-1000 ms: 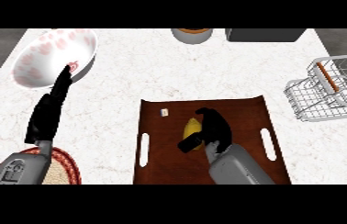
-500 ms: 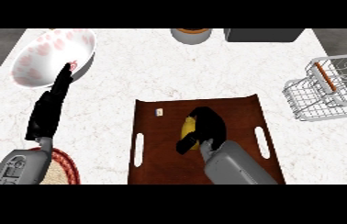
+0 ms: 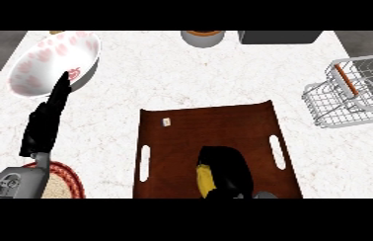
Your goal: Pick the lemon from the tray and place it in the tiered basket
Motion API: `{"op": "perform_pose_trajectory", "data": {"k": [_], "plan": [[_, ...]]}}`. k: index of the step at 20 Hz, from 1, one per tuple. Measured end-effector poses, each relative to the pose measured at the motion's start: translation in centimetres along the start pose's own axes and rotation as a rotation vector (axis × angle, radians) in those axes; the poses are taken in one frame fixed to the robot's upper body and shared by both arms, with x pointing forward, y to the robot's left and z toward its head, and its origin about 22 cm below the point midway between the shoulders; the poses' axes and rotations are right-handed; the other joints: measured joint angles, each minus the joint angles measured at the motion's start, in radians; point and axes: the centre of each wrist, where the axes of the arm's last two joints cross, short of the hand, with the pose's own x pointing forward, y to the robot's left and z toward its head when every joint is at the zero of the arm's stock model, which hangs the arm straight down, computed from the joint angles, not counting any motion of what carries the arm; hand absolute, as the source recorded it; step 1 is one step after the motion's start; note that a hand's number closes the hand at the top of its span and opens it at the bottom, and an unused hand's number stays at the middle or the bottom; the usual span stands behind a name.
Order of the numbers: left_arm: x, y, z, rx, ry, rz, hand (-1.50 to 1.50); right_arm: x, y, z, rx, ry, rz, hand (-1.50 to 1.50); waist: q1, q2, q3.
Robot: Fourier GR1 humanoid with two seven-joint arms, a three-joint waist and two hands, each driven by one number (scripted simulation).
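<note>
Head view shows our right hand [image 3: 227,172] curled round the lemon [image 3: 206,180], now lower in the frame than half a second ago, over the tray's [image 3: 211,121] near end. It may be lifted; we cannot confirm. The tiered basket [image 3: 339,99] waits well apart. Our left hand [image 3: 45,122] rests open beside the bowl [image 3: 53,62].

Right hand [image 3: 232,171] curls round the lemon [image 3: 205,178] (yellow) on the tray [image 3: 218,124].

Black robot hand [image 3: 45,121], grey forearm [image 3: 18,181].
</note>
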Motion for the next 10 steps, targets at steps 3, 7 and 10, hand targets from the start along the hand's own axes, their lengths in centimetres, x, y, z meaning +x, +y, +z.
{"op": "perform_pose_trajectory", "data": {"k": [3, 7, 10], "plan": [[-0.5, 0.5, 0.1, 0.006, 0.003, 0.002, 0.0, -0.9, -1.8, 2.9, -0.07, -0.099, -0.011, 1.5, -0.006, 0.001, 0.0], [-0.7, 0.3, 0.3, 0.015, 0.006, -0.002, 0.0, -1.0, -5.3, 6.3, -0.243, -0.201, -0.116, 1.5, -0.017, -0.001, 0.001], [-1.0, 0.4, 0.7, 0.016, 0.01, -0.002, 0.0, -1.3, -8.4, 8.7, -0.403, -0.256, -0.16, 1.5, -0.017, -0.002, 0.001]]}}
